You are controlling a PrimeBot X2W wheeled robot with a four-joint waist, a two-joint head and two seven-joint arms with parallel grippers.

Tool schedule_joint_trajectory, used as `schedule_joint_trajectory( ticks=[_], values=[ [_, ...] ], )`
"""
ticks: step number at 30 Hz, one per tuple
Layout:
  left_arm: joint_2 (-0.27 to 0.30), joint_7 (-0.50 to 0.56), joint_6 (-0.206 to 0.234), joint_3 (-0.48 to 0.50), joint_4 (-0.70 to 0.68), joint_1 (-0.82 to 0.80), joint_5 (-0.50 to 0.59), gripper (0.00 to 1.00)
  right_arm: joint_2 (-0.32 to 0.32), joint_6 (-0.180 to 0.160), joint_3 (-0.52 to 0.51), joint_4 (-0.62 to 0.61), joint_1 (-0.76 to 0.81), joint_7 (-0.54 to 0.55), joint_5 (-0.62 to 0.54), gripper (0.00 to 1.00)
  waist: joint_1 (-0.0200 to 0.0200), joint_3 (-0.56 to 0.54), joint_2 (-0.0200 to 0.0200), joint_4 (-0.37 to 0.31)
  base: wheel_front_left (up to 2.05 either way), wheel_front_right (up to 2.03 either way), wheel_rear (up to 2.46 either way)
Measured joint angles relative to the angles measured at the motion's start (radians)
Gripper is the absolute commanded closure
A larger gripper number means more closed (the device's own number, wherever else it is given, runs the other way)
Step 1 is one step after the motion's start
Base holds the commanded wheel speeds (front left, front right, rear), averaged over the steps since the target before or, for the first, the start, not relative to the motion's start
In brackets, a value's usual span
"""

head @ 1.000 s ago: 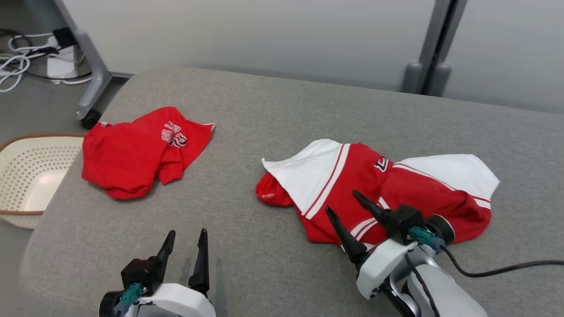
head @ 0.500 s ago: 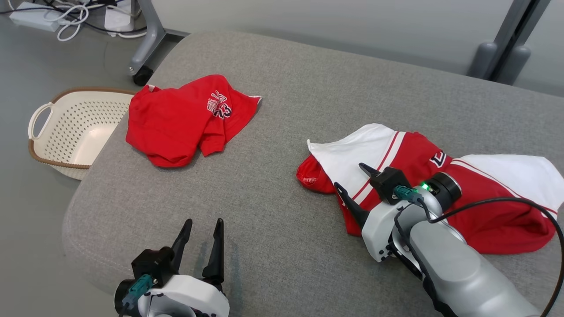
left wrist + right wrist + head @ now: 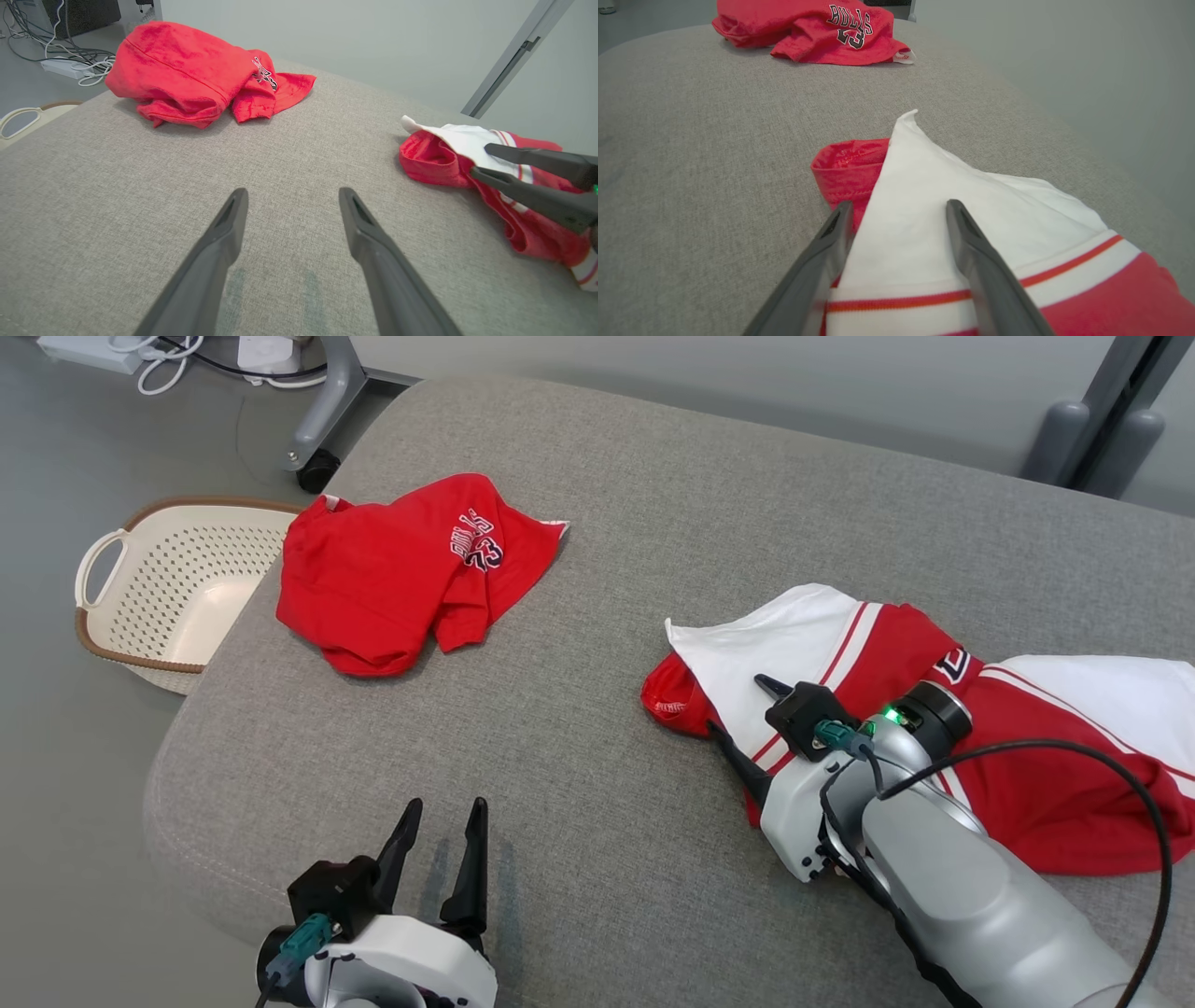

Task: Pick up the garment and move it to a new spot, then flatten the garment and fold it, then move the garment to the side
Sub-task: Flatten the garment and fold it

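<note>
Right gripper [image 3: 738,705] spread over a soft, light garment [image 3: 784,635]
Limp cloth likely bunches; pinch the white flap [image 3: 924,186] lying between its jaws.

On left hand [image 3: 445,807]: two long dark tapered fingers [image 3: 470,868], black knuckle block [image 3: 327,896], rounded white wrist shell [image 3: 411,966], teal plug [image 3: 301,933] beside shell. On right hand [image 3: 738,703]: same fingers, block, white shell, teal plug; green light [image 3: 892,716] on black collar [image 3: 938,705] above shell; thin black cable [image 3: 1046,743] arcs off smooth silver-grey forearm [image 3: 952,887].
</note>
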Motion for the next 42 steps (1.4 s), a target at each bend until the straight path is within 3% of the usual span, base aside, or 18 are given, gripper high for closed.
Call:
schedule_joint_trajectory(
  ticks=[11, 12, 13, 15, 16, 24, 30, 36, 42],
  values=[
    [0.000, 0.000, 0.006, -0.003, 0.001, -0.007, -0.005, 0.00, 0.000, 0.000, -0.016, 0.013, -0.014, 0.023, -0.033, 0.00, 0.0000, 0.019, 0.0000, -0.006, 0.00, 0.00, 0.00],
    [0.000, 0.000, 0.006, -0.003, 0.001, -0.009, -0.009, 0.00, 0.000, 0.000, -0.025, 0.014, -0.014, 0.023, -0.034, 0.04, 0.0000, 0.020, 0.0000, -0.009, 0.00, 0.00, 0.00],
    [0.000, 0.000, 0.006, -0.003, 0.001, -0.009, -0.009, 0.00, 0.000, 0.000, -0.027, 0.014, -0.015, 0.023, -0.040, 0.48, 0.0000, 0.021, 0.0000, -0.011, 0.00, 0.00, 0.00],
    [0.000, 0.000, 0.006, -0.003, 0.002, -0.011, -0.009, 0.00, 0.000, 0.000, -0.030, 0.015, -0.015, 0.023, -0.041, 0.76, 0.0000, 0.020, 0.0000, -0.012, 0.00, 0.00, 0.00],
    [0.000, 0.000, 0.005, -0.003, 0.002, -0.013, -0.009, 0.00, 0.000, 0.000, -0.033, 0.016, -0.017, 0.023, -0.042, 1.00, 0.0000, 0.021, 0.0000, -0.013, 0.00, 0.00, 0.00],
    [0.000, 0.000, 0.005, 0.012, 0.016, -0.014, -0.003, 0.00, 0.000, 0.000, -0.087, -0.007, -0.020, -0.018, -0.042, 1.00, 0.0000, -0.002, 0.0000, -0.023, 0.00, 0.00, 0.00],
    [0.000, 0.000, -0.008, 0.034, 0.025, 0.005, 0.019, 0.00, -0.006, 0.000, -0.181, -0.097, -0.049, -0.035, -0.063, 1.00, 0.0000, -0.045, 0.0000, -0.068, 0.00, 0.00, 0.00],
    [-0.001, 0.000, -0.013, 0.031, 0.026, 0.006, 0.023, 0.00, -0.090, 0.000, -0.249, -0.213, -0.082, -0.036, -0.118, 1.00, 0.0000, -0.082, 0.0000, -0.126, 0.00, 0.00, 0.00],
    [0.000, 0.000, -0.020, 0.003, 0.044, 0.008, 0.021, 0.00, -0.149, 0.000, -0.247, -0.322, -0.174, -0.036, -0.170, 1.00, 0.0000, -0.106, 0.0000, -0.143, 0.00, 0.00, 0.00]
  ],
)
